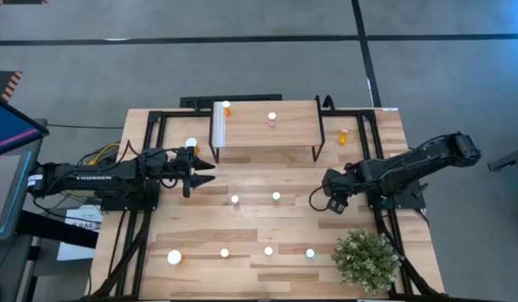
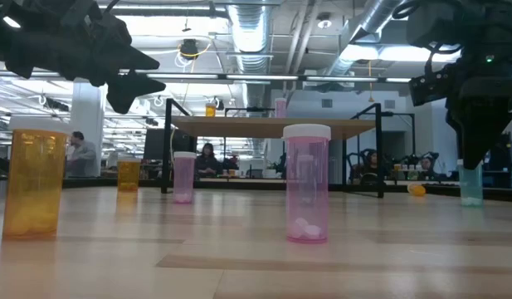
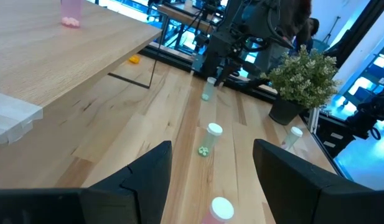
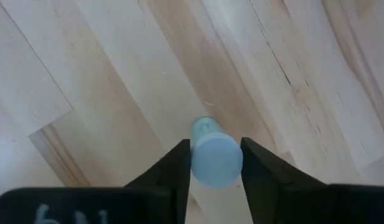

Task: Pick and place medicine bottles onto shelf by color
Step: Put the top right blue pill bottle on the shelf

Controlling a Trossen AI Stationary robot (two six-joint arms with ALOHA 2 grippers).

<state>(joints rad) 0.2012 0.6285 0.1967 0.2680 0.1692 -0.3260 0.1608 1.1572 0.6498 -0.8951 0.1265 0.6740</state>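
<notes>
Right gripper [image 4: 215,163], mid-right of the high view, fingers pressed against the cap of a teal bottle [image 4: 215,158] standing on the desk [image 1: 242,176]. Cap-only hold: bottle may tip or slip on lift. The right wrist and low views show this contact. Left gripper [image 1: 201,170] waits released near the shelf [image 1: 267,134].

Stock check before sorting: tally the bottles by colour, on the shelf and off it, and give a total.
Orange bottles: 5
Pink bottles: 3
Teal bottles: 3, one of them between the right gripper fingers
Total: 11
</notes>
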